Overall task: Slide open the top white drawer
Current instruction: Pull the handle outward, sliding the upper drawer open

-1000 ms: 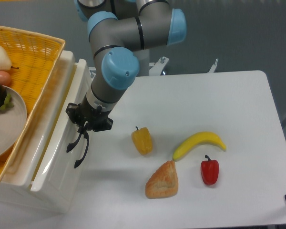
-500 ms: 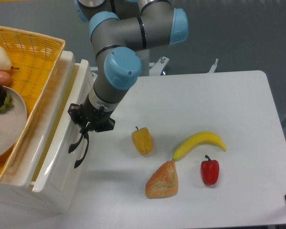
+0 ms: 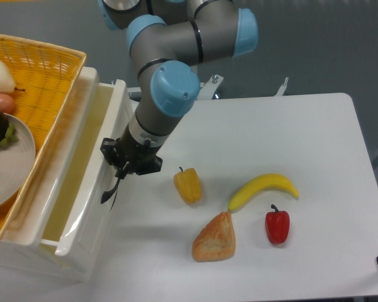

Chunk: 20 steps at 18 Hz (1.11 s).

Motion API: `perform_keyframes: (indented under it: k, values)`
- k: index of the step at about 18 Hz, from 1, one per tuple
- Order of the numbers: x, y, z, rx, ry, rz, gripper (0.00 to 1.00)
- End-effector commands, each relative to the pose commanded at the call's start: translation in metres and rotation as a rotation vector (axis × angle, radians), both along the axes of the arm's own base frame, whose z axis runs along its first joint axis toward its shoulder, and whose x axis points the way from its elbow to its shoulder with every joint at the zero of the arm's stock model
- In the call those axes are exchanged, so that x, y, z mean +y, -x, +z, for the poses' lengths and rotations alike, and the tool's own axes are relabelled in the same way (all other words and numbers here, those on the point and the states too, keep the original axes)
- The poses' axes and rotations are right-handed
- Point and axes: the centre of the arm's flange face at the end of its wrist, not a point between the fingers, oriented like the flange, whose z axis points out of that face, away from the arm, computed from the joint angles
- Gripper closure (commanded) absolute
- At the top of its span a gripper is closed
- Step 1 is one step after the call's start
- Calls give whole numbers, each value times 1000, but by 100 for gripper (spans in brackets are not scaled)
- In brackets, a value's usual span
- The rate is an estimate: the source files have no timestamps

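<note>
1. While the arm (image 3: 170, 94) reaches down from the top of the view, the pincer (image 3: 121, 175) sits right at the front of the top drawer (image 3: 97, 189), at the left edge of the worktop (image 3: 271, 132).
2. Its fingers are closed narrow on the black handle (image 3: 110, 193), which curves down just below them.
3. That drawer stands partly pulled out from the cabinet, its yellowish inside showing between the front panel and the basket (image 3: 41, 88) above it.
4. To the right of the pincer, apart from it, lie a yellow pepper (image 3: 188, 185), a banana (image 3: 263, 190), a red pepper (image 3: 277, 226) and a bread piece (image 3: 215, 238).
5. Inside the basket, a grey plate (image 3: 12, 163) holds dark fruit.
</note>
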Motion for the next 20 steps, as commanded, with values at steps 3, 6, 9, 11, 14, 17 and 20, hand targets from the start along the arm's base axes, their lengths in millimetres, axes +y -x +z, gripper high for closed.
perform_keyframes:
  k: [3, 6, 9, 11, 14, 17, 20]
  values:
    - [-10, 17, 1, 3, -1, 31, 87]
    - [-19, 32, 2, 8, -4, 49, 87]
    - [-27, 47, -1, 16, -13, 43, 87]
    - [-34, 56, -3, 15, -16, 44, 87]
    - [-38, 62, -4, 15, -16, 44, 87]
    - [-42, 71, -9, 11, -13, 55, 87]
    - [-48, 81, -9, 13, -15, 73, 87]
